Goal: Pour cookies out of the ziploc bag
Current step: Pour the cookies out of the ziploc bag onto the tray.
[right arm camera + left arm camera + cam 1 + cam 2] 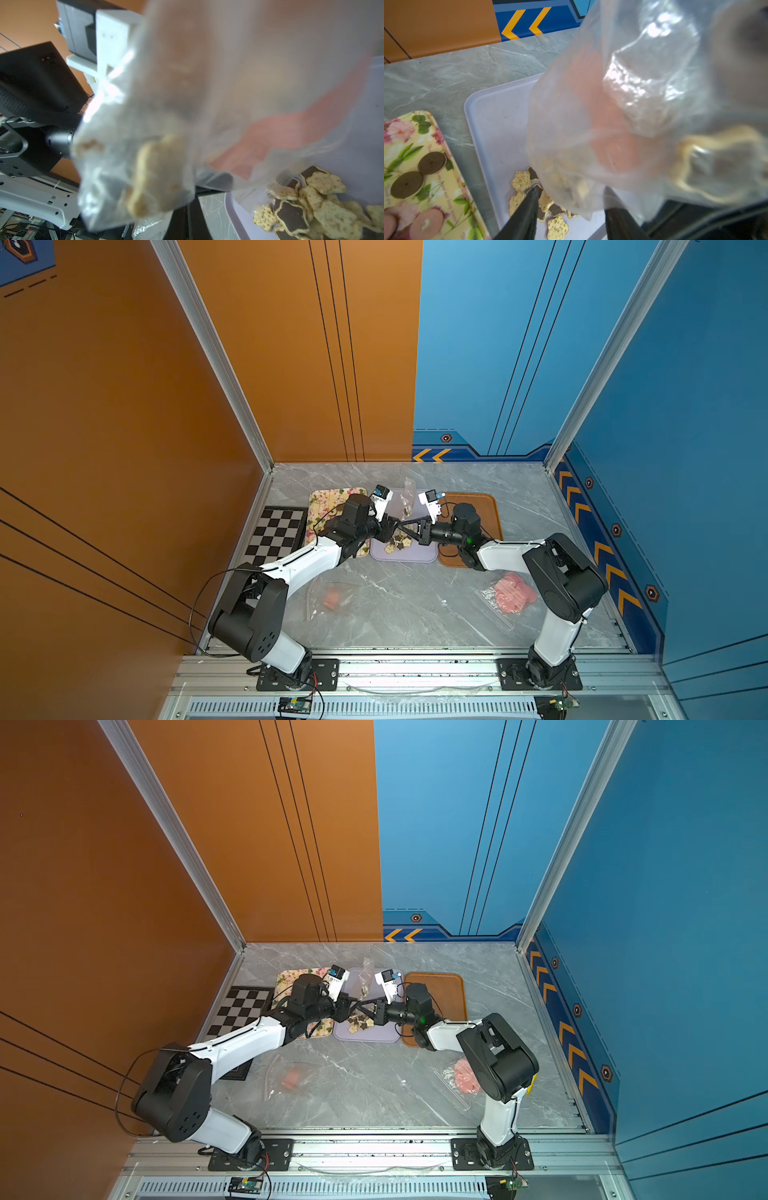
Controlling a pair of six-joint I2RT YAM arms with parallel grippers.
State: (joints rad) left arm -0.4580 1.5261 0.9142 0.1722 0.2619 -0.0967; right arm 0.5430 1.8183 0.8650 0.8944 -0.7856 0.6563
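In both top views the ziploc bag [407, 499] stands over the lavender tray [419, 555], cookies [397, 543] heaped at its 6 o'clock. Right claw [401, 525] pinches the bag; left claw [572, 190] gapes around a blurred corner. Marble tabletop [415, 614]; orange wall [104, 427] at 9 o'clock, blue wall [706, 448] at 3.

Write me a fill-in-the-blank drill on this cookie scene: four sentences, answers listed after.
1. The flower-shaped cookies lie on the ___ of the three trays, the lavender tray.
2. The brown round cookies rest on the ___-patterned tray.
3. The bag of pink discs lies on the ___, outside every tray.
4. The right pincer, shut on the clear bag, holds it ___ the lavender tray.

Answers: middle; floral; table; above.
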